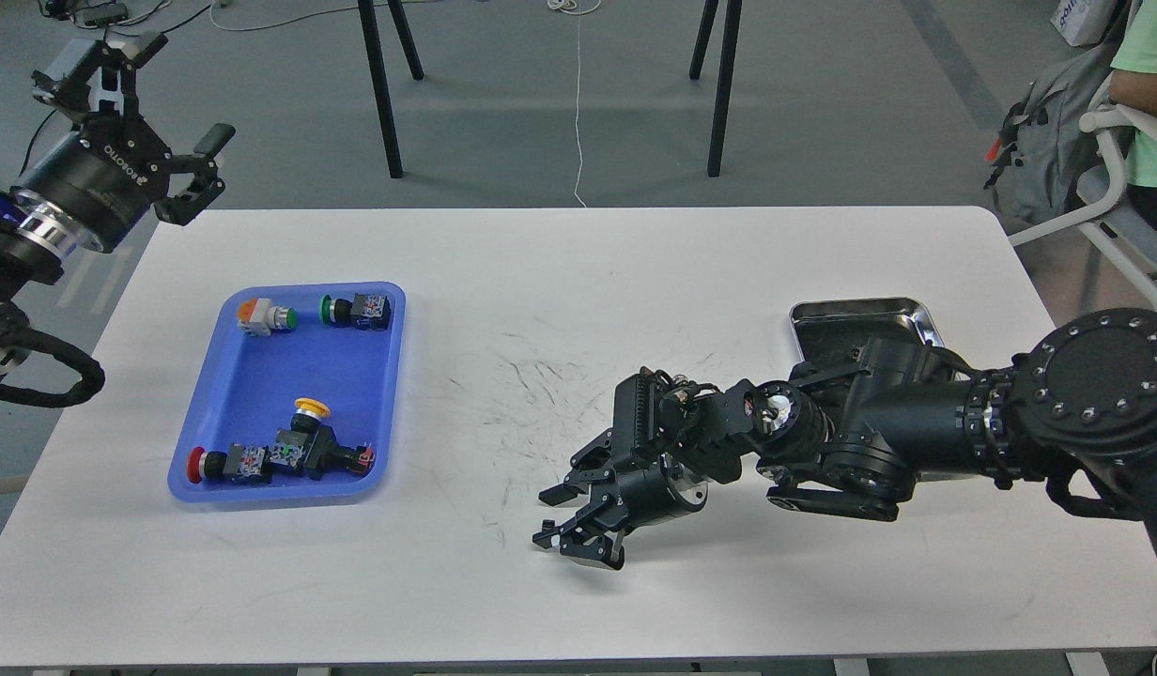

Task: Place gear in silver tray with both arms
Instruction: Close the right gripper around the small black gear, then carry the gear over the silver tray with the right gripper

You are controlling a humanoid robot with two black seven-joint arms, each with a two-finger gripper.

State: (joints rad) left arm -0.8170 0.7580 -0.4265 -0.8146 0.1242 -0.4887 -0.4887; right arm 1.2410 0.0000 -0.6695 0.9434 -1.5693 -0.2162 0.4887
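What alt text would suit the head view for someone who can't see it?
Two black robot arms over a white table: the right end effector hangs open mid-table, the left end effector open above the far-left corner. A blue tray of push-button switches sits left; a silver tray right, partly hidden.

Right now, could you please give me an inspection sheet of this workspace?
Surface: white table, dark scuffs mid-table.
Job's things: silver tray at right, partly hidden by the right arm; contents not visible.
Clutter: blue tray at left holding several push-button switches.
Grippers: left gripper open, raised off the table's left corner; right gripper open, empty, low over the table.
Cables: black loop under the left arm; white cord on the floor.
Surroundings: stand legs, backpack, seated person.
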